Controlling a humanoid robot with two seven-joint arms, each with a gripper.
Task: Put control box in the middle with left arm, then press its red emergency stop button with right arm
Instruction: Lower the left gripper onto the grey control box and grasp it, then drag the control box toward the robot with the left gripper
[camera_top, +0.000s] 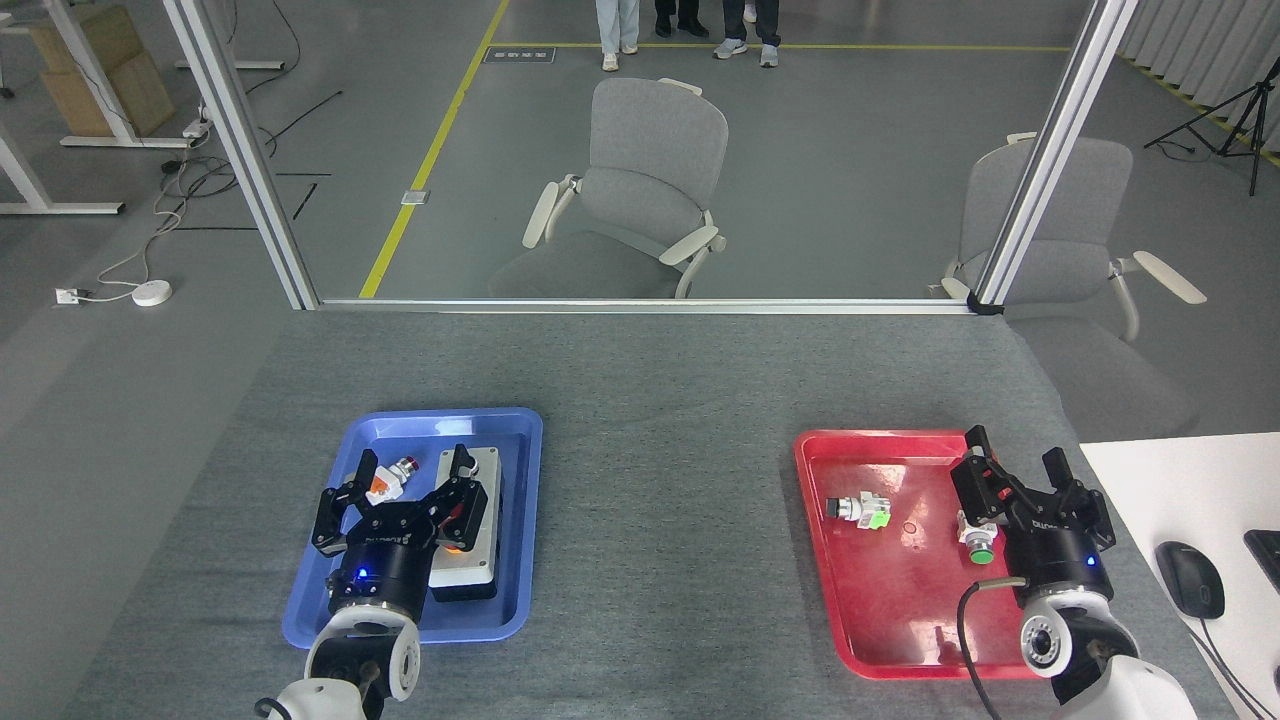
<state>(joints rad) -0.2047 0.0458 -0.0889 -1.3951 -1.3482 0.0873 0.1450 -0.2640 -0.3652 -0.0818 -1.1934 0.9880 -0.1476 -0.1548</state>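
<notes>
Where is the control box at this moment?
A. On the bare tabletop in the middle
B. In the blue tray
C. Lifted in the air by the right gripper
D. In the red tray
B: the control box lies inside the blue tray, partly hidden by the left gripper.

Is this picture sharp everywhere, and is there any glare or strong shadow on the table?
Head view: sharp throughout, from the blue tray to the chairs beyond; lighting is soft and even, with only faint shadows under the left tool and right tool; the red tray shows a mild sheen; the frame posts lean outward, a wide-angle effect.
</notes>
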